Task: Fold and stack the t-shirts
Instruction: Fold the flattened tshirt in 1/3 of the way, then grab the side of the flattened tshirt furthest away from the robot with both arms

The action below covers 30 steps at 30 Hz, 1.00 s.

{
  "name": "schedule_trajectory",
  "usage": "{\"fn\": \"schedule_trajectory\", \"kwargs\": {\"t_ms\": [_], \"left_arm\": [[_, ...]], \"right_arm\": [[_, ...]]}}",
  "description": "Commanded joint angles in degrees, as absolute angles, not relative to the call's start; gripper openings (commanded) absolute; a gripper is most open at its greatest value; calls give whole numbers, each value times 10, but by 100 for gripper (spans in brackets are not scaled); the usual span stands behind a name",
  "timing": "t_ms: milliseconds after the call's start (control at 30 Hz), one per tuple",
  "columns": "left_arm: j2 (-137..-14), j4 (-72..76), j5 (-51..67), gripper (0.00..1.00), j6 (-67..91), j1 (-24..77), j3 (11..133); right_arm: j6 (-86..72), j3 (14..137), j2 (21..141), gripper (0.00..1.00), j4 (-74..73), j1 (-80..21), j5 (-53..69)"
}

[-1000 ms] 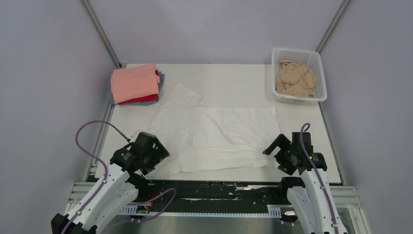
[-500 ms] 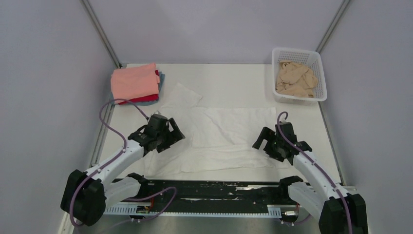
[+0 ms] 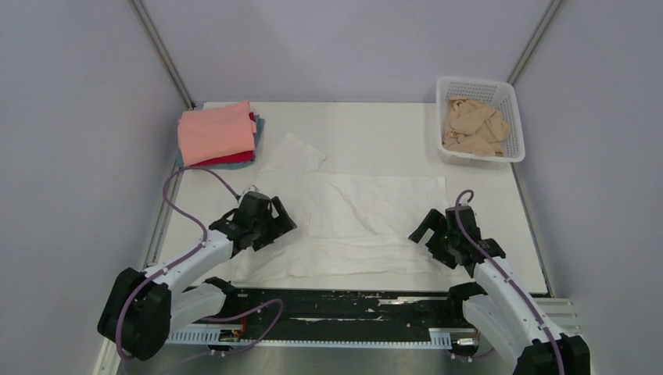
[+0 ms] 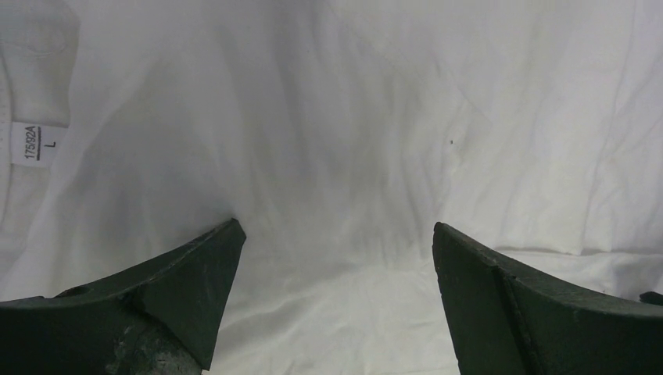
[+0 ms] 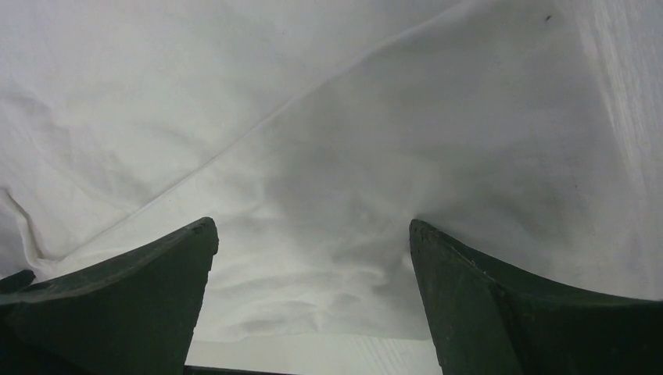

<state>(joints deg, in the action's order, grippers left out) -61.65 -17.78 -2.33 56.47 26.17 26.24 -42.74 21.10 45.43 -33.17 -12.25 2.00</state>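
Observation:
A large wrinkled white t-shirt (image 3: 352,215) lies spread across the middle of the table. My left gripper (image 3: 274,220) is open, low over the shirt's left side; the left wrist view shows its jaws wide apart over white cloth (image 4: 336,156), with a size label (image 4: 33,144) at the left. My right gripper (image 3: 426,232) is open, low over the shirt's right near corner; its wrist view shows white cloth (image 5: 313,172) between the spread jaws. A folded stack with a salmon-pink shirt (image 3: 215,131) on red and blue-grey ones sits at the back left. A beige-tan shirt (image 3: 473,125) lies in the basket.
The white lattice basket (image 3: 512,98) stands at the back right corner. Metal frame posts rise at both back corners. The black rail (image 3: 336,301) with the arm bases runs along the near edge. Grey walls close both sides.
Both arms reached forward from the near edge onto the white shirt. Over the last half second the left gripper dropped slightly and the right drew back towards the near right corner.

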Motion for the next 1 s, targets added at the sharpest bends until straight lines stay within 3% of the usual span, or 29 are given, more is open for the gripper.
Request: {"fn": "schedule_trajectory", "kwargs": {"t_ms": [0, 300, 533, 733, 867, 967], "left_arm": [[-594, -226, -68, 100, 563, 262, 255], [-568, -324, -122, 100, 552, 263, 302], [-581, -320, -142, 100, 508, 262, 419], [-758, -231, -74, 100, 440, 177, 588], [-942, -239, -55, 100, 387, 152, 782], [-1114, -302, -89, 100, 353, 147, 1004]], "right_arm": [[-483, 203, 404, 100, -457, -126, 21], [-490, 251, 356, 100, -527, -130, -15], [-422, 315, 325, 100, -423, -128, -14], [-405, 329, 354, 100, -217, -128, -86], [-356, 337, 409, 100, -163, -128, -143], [-311, 353, 447, 100, -156, -128, -181]]}}
